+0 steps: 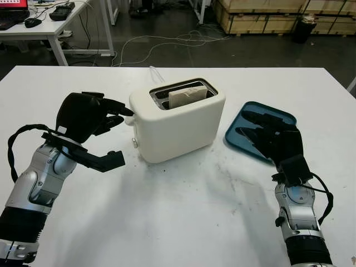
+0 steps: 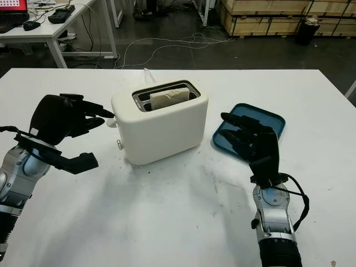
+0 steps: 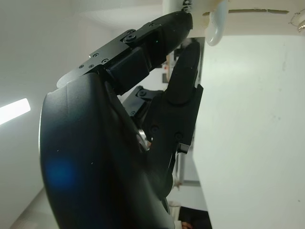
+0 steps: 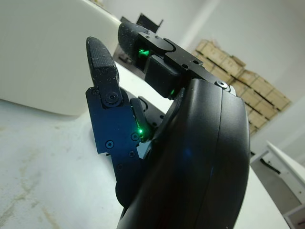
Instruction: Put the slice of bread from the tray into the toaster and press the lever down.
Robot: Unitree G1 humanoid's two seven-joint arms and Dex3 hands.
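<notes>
A cream toaster (image 1: 178, 119) stands at the table's middle. A slice of bread (image 1: 186, 95) sits upright in its slot, its top edge showing above the rim. The white lever (image 1: 130, 114) juts from the toaster's left end, high up. My left hand (image 1: 114, 123) is mostly closed beside that end, its upper fingertips (image 3: 183, 21) just above the lever (image 3: 214, 26) and its thumb hanging lower, clear of the toaster. My right hand (image 1: 267, 136) is open and hovers over the near part of the blue tray (image 1: 275, 114), right of the toaster.
The white table (image 1: 183, 217) has free room in front of the toaster. A thin white cable (image 1: 154, 73) runs off behind the toaster. Beyond the far edge are a desk (image 1: 50, 28) at back left, wooden crates (image 1: 267, 16) at back right and floor cables.
</notes>
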